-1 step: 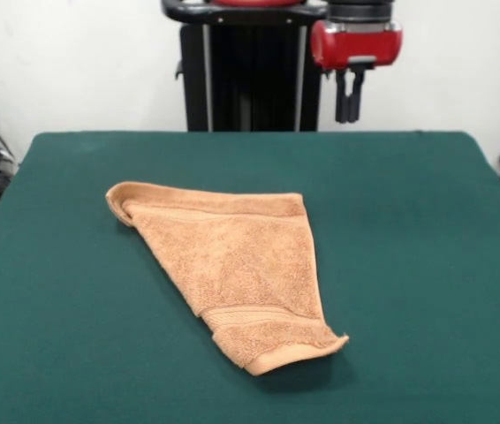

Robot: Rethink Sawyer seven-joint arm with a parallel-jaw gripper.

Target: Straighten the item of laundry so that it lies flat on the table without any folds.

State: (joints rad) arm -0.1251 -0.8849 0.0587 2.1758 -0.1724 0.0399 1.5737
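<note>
Well below and left of the gripper [349, 108], the orange-tan towel [232, 265] lies folded into a rough triangle near the middle of the green surface [427, 265], one corner curled over at its far left end. Raised above the far edge, the gripper hangs straight down, its two dark fingers [342, 97] close together and holding nothing.

The towel [232, 269] is laid on the table [427, 230], a little left of the middle, with bare tabletop left on every side. One corner is pointed to the far left, another to the near right, where the edge is lifted slightly off the surface. The gripper [349, 113] is held above the far edge, behind and right of the towel, well apart from it.
</note>
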